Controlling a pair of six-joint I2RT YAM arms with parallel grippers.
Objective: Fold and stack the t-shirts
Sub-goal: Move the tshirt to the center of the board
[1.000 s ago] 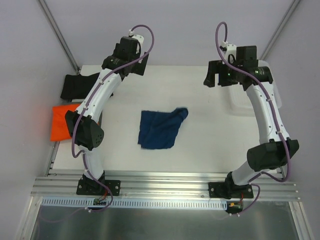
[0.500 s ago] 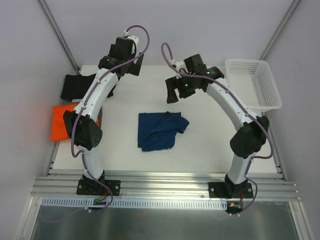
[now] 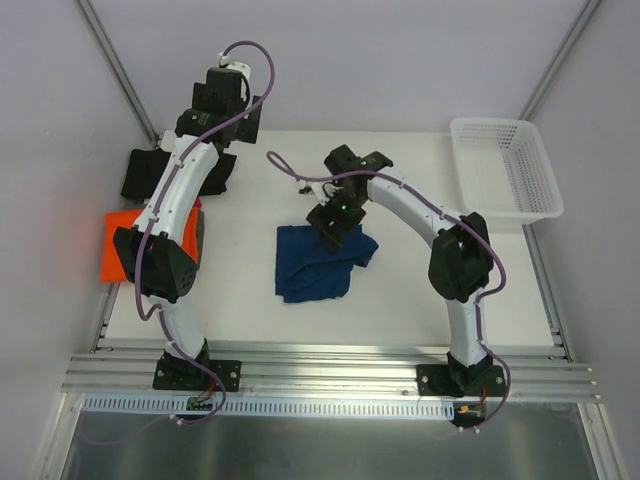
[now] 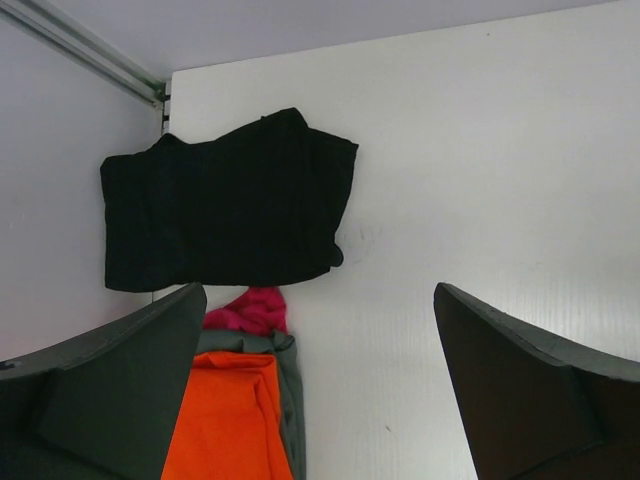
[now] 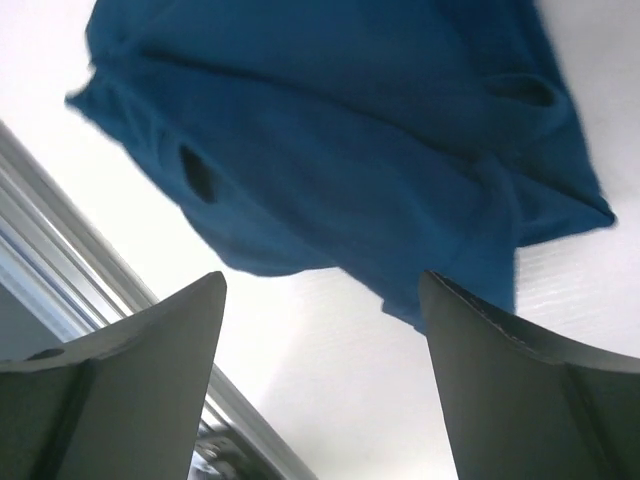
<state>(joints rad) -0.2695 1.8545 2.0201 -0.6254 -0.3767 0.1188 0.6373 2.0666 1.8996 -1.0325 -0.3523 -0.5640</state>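
Note:
A crumpled navy blue t-shirt (image 3: 318, 262) lies in the middle of the table and fills the top of the right wrist view (image 5: 350, 130). My right gripper (image 3: 330, 222) is open and hovers just above the shirt's far edge. A black t-shirt (image 3: 150, 172) lies folded at the far left; it also shows in the left wrist view (image 4: 225, 200). A bright orange t-shirt (image 3: 125, 243) lies folded at the left edge on grey and pink cloth (image 4: 262, 310). My left gripper (image 3: 210, 135) is open and empty, high over the far left.
A white plastic lattice basket (image 3: 505, 165) stands at the far right. Slanted frame poles (image 3: 115, 65) rise at the back corners. A metal rail (image 3: 330, 375) runs along the table's near edge.
My right arm swung left from the basket side and came down over the navy shirt's far edge. The left gripper drew back and left. The navy shirt's shape shifted slightly.

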